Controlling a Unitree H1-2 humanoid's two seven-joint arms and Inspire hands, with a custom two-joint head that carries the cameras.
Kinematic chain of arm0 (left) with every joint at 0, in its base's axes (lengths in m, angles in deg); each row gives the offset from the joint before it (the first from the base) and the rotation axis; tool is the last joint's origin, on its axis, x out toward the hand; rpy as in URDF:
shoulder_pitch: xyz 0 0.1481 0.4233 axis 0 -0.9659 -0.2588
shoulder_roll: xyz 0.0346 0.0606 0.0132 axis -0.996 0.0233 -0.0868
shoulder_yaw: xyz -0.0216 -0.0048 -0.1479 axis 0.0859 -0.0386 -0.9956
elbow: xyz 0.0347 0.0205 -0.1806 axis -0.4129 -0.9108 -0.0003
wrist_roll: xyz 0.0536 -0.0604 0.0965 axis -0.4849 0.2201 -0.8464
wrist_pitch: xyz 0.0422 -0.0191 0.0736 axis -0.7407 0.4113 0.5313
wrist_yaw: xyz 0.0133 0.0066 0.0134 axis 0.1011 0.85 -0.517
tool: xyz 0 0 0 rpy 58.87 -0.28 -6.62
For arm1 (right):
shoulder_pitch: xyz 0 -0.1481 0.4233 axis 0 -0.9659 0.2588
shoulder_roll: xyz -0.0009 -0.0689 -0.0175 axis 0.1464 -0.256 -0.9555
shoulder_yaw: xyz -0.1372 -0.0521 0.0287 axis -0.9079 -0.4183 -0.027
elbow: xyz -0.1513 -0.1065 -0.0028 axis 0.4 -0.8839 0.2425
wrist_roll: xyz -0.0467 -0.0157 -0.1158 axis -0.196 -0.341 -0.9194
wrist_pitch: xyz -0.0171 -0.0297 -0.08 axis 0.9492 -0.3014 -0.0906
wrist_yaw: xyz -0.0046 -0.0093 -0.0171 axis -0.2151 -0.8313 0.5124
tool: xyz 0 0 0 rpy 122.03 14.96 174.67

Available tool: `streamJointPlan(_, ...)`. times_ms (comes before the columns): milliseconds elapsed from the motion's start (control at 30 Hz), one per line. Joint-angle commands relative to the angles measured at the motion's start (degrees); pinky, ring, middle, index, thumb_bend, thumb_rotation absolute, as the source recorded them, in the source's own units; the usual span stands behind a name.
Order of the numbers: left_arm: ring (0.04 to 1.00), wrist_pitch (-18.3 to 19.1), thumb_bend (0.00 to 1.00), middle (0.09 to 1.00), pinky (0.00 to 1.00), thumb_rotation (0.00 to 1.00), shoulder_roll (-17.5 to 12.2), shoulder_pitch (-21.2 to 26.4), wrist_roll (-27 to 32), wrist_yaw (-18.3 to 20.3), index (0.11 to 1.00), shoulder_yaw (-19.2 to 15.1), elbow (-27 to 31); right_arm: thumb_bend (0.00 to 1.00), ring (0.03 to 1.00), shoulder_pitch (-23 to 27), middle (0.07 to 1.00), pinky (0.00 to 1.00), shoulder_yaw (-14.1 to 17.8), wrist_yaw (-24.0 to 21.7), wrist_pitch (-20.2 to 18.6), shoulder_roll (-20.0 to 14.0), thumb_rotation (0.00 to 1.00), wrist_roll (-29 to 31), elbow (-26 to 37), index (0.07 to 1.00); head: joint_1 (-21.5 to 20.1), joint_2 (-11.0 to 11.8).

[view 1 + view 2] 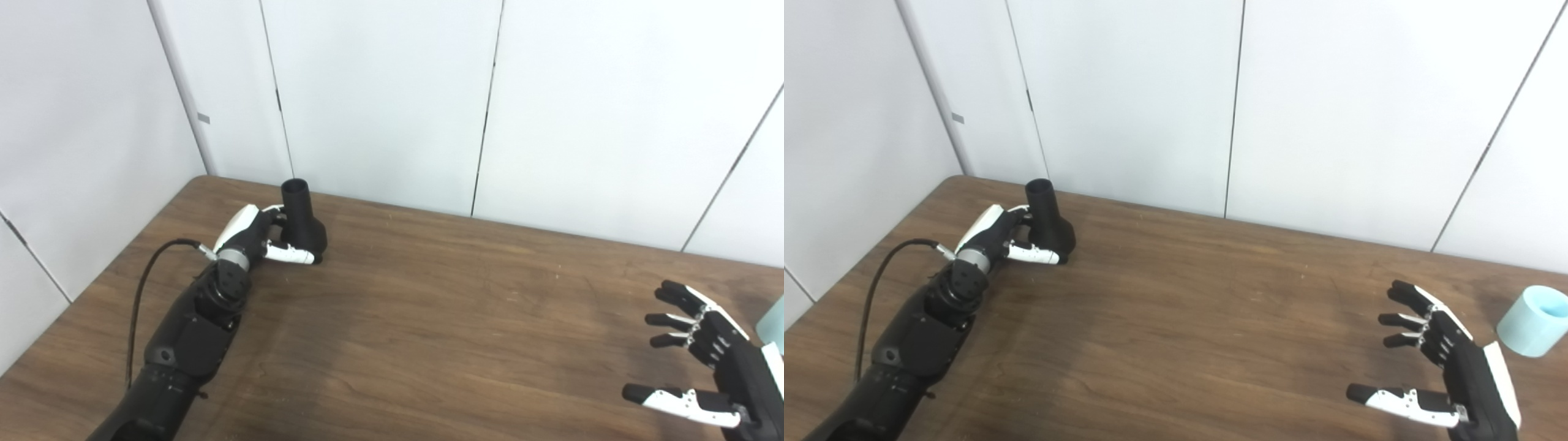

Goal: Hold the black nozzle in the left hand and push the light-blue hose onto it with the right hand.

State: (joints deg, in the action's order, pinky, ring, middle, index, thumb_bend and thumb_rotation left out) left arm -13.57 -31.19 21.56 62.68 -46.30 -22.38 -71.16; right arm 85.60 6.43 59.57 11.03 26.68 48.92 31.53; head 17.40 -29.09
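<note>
1. Your left robot hand (pixel 995 236) is at the far left corner of the surface (pixel 1176 318), open around the black nozzle (pixel 1048 223).
2. Its fingers curl behind the nozzle's neck, and its white thumb (pixel 1035 254) lies across the front of the wide base, but the hand is not yet closed on the nozzle.
3. The nozzle stands upright, narrow open end up and wide base down at the surface; you cannot tell whether the base rests on the wood or is lifted just clear of it.
4. Your right robot hand (pixel 1442 361) is at the near right, palm turned toward the left, fingers spread and thumb held well apart from them. It holds nothing and touches nothing.
5. The hose (pixel 1532 329), a short light-blue tube, stands on end on the surface at the far right edge, open end up, just beyond the back of your right robot hand and apart from it. In the left eye view only a sliver of it shows at the frame edge.
6. Nozzle and hose are well apart, at opposite sides of the surface.
</note>
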Motion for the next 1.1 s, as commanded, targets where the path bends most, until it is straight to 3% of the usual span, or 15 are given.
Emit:
streamJointPlan(0, 0.966, -1.2, 0.95, 0.811, 1.0, 0.22, -0.5, 2.3, 0.0, -1.1, 0.814, 0.3, -0.1, 0.82, 0.693, 0.8, 0.816, 0.56, 0.7, 0.4, 0.9, -1.0, 0.09, 0.1, 2.6, 0.815, -0.1, -0.1)
streamJointPlan(267, 0.957, -2.9, 0.93, 0.799, 1.0, 0.2, 0.2, 3.2, -0.5, -3.6, 0.784, 1.5, -3.5, 0.82, 0.695, 0.4, 0.818, 0.57, 0.9, 0.4, 0.1, -0.8, 0.09, 0.6, 3.4, 0.816, -0.2, -0.6)
streamJointPlan(733, 0.938, -4.7, 0.91, 0.778, 1.0, 0.16, 0.6, 3.3, 0.0, -4.3, 0.725, 2.3, -5.2, 0.82, 0.697, 0.1, 0.817, 0.57, 1.0, 0.4, -1.0, -0.6, 0.09, 0.9, 4.6, 0.817, -0.6, -1.5)
streamJointPlan(867, 0.815, -6.3, 0.84, 0.633, 1.0, 0.07, 0.7, 3.6, -0.5, -5.5, 0.634, 2.6, -6.1, 0.81, 0.698, 0.2, 0.818, 0.57, 1.0, 0.4, -1.3, -0.6, 0.09, 1.1, 4.5, 0.819, -0.5, -1.6)
streamJointPlan(900, 0.758, -6.8, 0.68, 0.56, 1.0, 0.03, 0.7, 3.7, -0.6, -6.0, 0.568, 2.7, -6.4, 0.81, 0.699, 0.3, 0.818, 0.57, 1.0, 0.4, -1.4, -0.6, 0.09, 1.1, 4.5, 0.82, -0.5, -1.8)
streamJointPlan(967, 0.693, -7.8, 0.56, 0.494, 1.0, 0.01, 0.7, 3.8, -0.7, -6.9, 0.513, 2.7, -6.9, 0.81, 0.7, 0.3, 0.817, 0.57, 0.9, 0.4, -1.6, -0.6, 0.09, 1.1, 4.6, 0.82, -0.5, -1.8)
streamJointPlan(1067, 0.647, -9.0, 0.53, 0.453, 1.0, 0.0, 0.8, 3.8, -0.7, -7.8, 0.502, 2.7, -7.2, 0.81, 0.701, 0.3, 0.817, 0.57, 0.9, 0.4, -1.7, -0.5, 0.08, 1.0, 4.8, 0.822, -0.6, -1.9)
